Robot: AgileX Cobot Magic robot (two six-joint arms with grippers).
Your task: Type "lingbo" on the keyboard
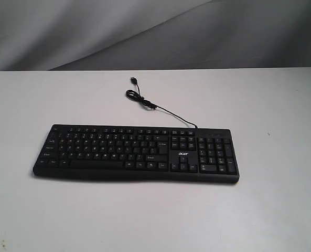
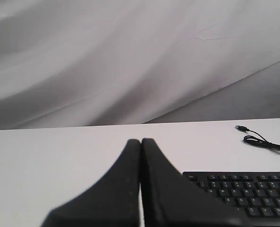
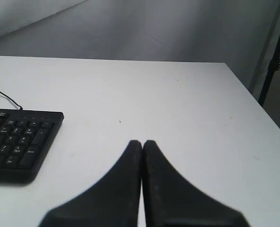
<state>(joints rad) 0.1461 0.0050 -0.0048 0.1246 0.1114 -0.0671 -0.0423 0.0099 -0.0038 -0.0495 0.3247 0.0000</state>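
The long black keyboard (image 1: 137, 153) with white legends and an "acer" logo lies flat on the white table (image 1: 270, 210), number pad to the right. Its thin black cable (image 1: 150, 105) curls toward the back, plug loose. Neither arm shows in the exterior view. My left gripper (image 2: 140, 141) is shut and empty, off the keyboard's (image 2: 246, 191) left end. My right gripper (image 3: 142, 142) is shut with nothing in it, beyond the keyboard's (image 3: 17, 142) number-pad end.
A grey cloth backdrop (image 1: 155, 31) hangs behind the table. The table's right edge (image 3: 258, 113) drops off near a black stand leg (image 3: 272, 66). Bare white tabletop surrounds the keyboard on all sides.
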